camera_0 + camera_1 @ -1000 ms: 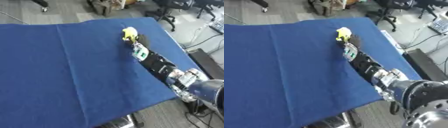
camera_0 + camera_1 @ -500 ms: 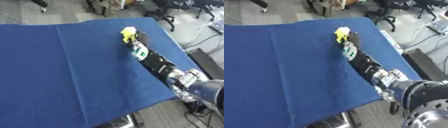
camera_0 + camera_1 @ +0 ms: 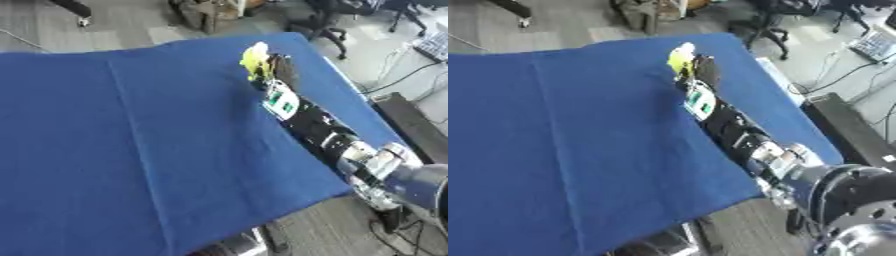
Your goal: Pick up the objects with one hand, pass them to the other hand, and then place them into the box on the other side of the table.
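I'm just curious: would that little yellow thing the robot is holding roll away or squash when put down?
The yellow object looks small beside the right hand, so it is probably light. Its outline seems rounded, so it might roll on the blue cloth. Whether it squashes cannot be judged from here.

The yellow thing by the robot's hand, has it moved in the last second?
Yes, a little. The yellow object has been lifted slightly beside the table's far edge, and the right hand holds it.

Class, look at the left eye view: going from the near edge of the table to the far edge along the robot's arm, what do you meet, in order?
Blue tablecloth → right forearm → right hand → yellow object
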`<action>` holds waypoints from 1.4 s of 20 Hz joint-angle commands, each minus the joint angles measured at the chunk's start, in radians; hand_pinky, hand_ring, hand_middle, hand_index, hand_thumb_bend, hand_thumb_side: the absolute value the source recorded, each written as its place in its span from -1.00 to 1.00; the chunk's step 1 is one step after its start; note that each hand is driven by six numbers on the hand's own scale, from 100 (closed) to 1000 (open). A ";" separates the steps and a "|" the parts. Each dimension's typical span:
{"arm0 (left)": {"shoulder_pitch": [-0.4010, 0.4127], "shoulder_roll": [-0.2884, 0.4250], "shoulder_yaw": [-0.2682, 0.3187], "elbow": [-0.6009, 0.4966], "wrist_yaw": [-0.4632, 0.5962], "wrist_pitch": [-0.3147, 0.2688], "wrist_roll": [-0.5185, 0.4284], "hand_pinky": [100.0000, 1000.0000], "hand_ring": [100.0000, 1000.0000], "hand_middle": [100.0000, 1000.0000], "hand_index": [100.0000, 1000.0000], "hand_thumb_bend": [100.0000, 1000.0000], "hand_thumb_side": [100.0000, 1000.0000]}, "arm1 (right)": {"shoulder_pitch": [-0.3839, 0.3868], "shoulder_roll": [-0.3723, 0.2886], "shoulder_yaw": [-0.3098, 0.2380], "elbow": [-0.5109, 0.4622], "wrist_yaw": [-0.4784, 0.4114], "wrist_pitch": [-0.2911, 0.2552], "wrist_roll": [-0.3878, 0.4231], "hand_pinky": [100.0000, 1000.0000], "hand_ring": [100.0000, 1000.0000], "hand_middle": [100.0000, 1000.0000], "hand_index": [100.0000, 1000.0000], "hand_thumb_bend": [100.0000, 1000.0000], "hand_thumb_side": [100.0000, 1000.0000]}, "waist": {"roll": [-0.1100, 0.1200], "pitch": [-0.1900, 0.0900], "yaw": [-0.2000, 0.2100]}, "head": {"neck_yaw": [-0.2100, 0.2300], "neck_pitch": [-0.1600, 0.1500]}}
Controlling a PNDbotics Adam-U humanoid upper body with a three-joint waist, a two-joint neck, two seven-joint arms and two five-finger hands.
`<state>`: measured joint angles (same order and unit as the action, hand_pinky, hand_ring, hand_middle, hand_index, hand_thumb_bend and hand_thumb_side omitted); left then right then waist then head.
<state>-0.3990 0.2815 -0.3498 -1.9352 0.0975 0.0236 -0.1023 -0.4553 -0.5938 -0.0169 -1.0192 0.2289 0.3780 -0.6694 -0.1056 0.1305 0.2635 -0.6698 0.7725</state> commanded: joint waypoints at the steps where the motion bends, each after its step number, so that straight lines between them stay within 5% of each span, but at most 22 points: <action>1: 0.002 -0.002 0.017 0.004 -0.003 -0.003 0.015 0.79 0.14 0.09 0.54 -0.93 0.80 | 0.013 -0.032 0.011 -0.149 0.003 -0.014 0.014 0.10 0.30 -0.57 -0.89 -1.00 -1.00 | 0.012 -0.032 -0.019 | 0.028 -0.003; 8: 0.035 -0.019 0.035 0.042 -0.014 -0.011 0.045 0.79 0.15 0.09 0.54 -0.94 0.79 | 0.098 -0.015 0.081 -0.520 0.037 -0.035 0.104 0.10 0.28 -0.58 -0.88 -1.00 -1.00 | 0.042 -0.080 -0.098 | 0.108 -0.003; 16: 0.015 -0.034 0.041 0.076 -0.035 -0.013 0.056 0.79 0.16 0.10 0.53 -0.98 0.77 | 0.155 0.058 0.195 -0.916 0.078 -0.073 0.286 0.10 0.28 -0.58 -0.87 -1.00 -1.00 | 0.078 -0.104 -0.150 | 0.283 -0.003; 28: 0.002 -0.043 0.007 0.127 -0.070 -0.022 0.013 0.81 0.18 0.13 0.55 -0.98 0.78 | 0.161 0.183 0.360 -0.981 0.085 -0.251 0.478 0.10 0.30 -0.59 -0.88 -1.00 -0.95 | 0.088 -0.101 -0.175 | 0.529 -0.003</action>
<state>-0.3792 0.2365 -0.3408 -1.8000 0.0329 0.0041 -0.0807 -0.2842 -0.4083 0.3348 -1.9782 0.3147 0.1408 -0.2083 -0.0179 0.0380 0.0891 -0.1638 0.7725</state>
